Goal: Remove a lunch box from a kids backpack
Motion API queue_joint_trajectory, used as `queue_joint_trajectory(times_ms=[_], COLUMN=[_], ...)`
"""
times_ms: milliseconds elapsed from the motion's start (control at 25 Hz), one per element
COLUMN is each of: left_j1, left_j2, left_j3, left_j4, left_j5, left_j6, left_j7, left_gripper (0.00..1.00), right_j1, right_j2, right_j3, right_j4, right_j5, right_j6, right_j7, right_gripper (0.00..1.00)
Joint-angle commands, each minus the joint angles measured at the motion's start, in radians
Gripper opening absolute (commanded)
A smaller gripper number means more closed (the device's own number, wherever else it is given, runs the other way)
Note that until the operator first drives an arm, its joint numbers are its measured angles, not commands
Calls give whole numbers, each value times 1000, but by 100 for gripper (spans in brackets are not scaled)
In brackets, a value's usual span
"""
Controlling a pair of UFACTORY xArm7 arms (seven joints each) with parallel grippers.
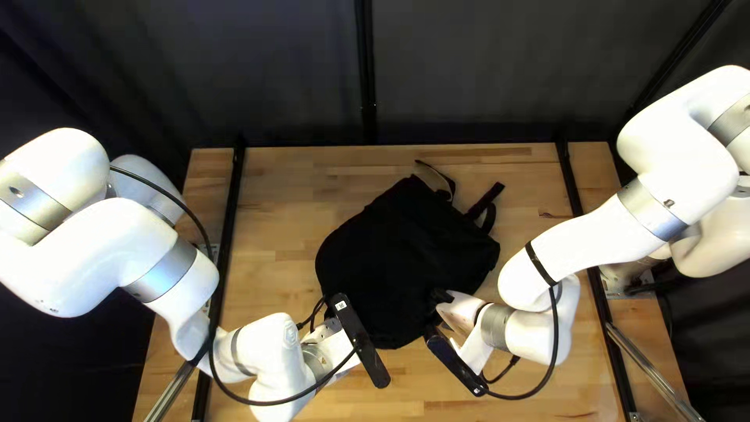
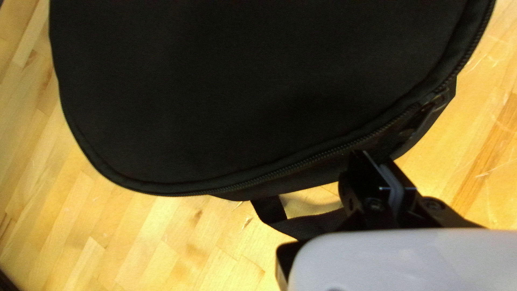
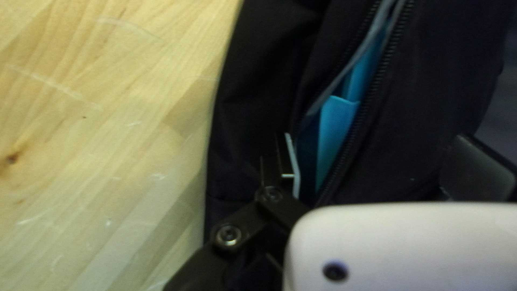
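Observation:
A black backpack (image 1: 398,254) lies on the table in the top left view. My left gripper (image 1: 331,344) is at its lower left edge and my right gripper (image 1: 437,309) at its lower right. Seen from the left wrist, the left gripper (image 2: 385,171) is shut on the edge of the backpack (image 2: 242,91), beside the zipper's end. From the right wrist, the right gripper (image 3: 382,170) stands open, its fingers spread on either side of the backpack's parted zipper. Inside that opening shows something teal (image 3: 336,121), possibly the lunch box; the rest is hidden by black cloth.
Straps (image 1: 480,207) stick out from the backpack's upper right onto the wooden table (image 1: 289,180). Another strap (image 2: 318,222) loops beside my left gripper. Dark rails (image 1: 226,258) run along both table sides, and a dark curtain hangs behind the far edge.

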Motion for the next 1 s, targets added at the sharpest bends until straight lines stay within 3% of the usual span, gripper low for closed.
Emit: queue_joint_trajectory(times_ms=[40,360,1000], left_j1=[-1,-3,8], left_j2=[-1,-6,-60], left_j3=[-1,-2,5], left_j4=[-1,-5,-29], left_j5=[2,6,-22], left_j6=[-1,2,32], left_j7=[-4,-8,63], left_gripper=[0,0,0], right_j1=[-4,-2,5], right_j2=[12,-1,-106], right_j3=[-7,-1,26], right_j4=[9,-13,-80], right_j5=[-16,-9,148], right_j6=[-2,-8,-35], right_j7=[-5,4,-47], right_gripper=[1,0,0])
